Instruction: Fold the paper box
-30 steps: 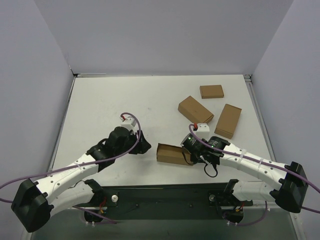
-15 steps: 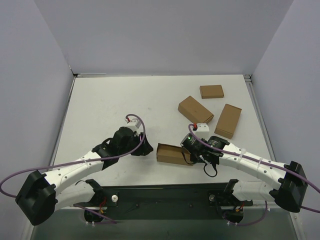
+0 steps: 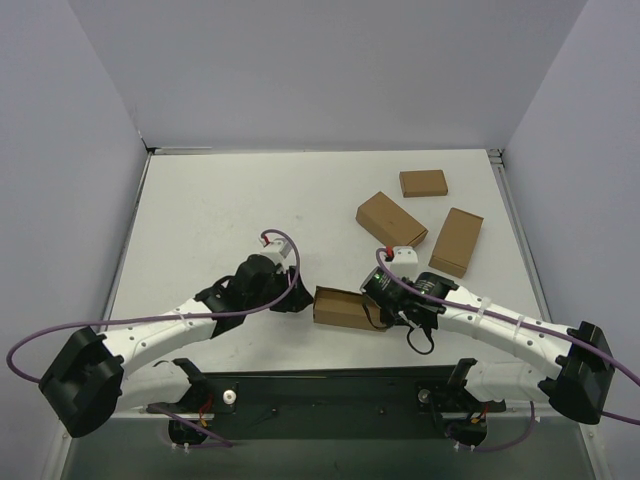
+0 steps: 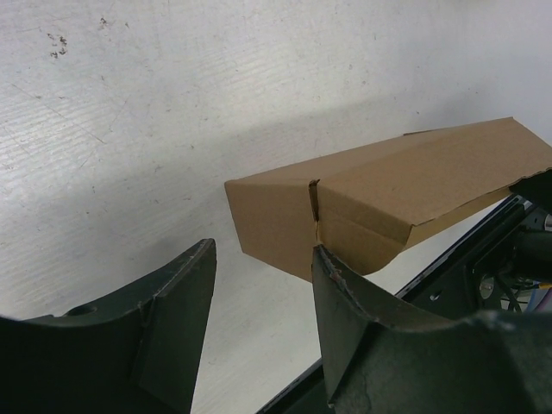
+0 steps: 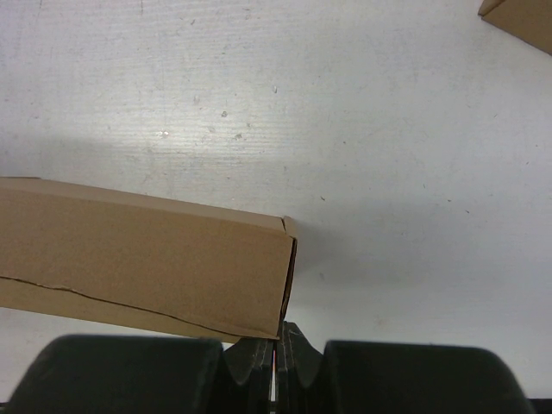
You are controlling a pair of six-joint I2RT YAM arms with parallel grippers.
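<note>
Compared with one second earlier, the left arm has moved slightly rightward in the top view, bringing the left claw [image 3: 298, 300] a little closer to the left end of the paper box [image 3: 345, 308]. The right arm and the box have not shifted.

The paper box is plain brown cardboard, matte, folded into a long flat rectangular body. It lies at lower centre of the top view, close to the near edge of the surface [image 3: 220, 210] and just above the black base rail [image 3: 330, 385]. In the left wrist view the box [image 4: 388, 203] shows a short slit down its end face. In the right wrist view the box [image 5: 147, 259] shows a thin seam running along its side.

Left claw [image 4: 263, 285]: jaws apart, nothing between them, the box end just ahead.

Right claw [image 5: 278, 349]: jaws together, tips at the lower right corner of the box. Whether a cardboard edge is pinched cannot be told.

The surface is white, scuffed and speckled. White surface extends from the box toward the upper left of the frame. Three smaller brown boxes [image 3: 391, 219] lie at upper right, apart from the paper box. Pale walls bound the surface on three sides.
</note>
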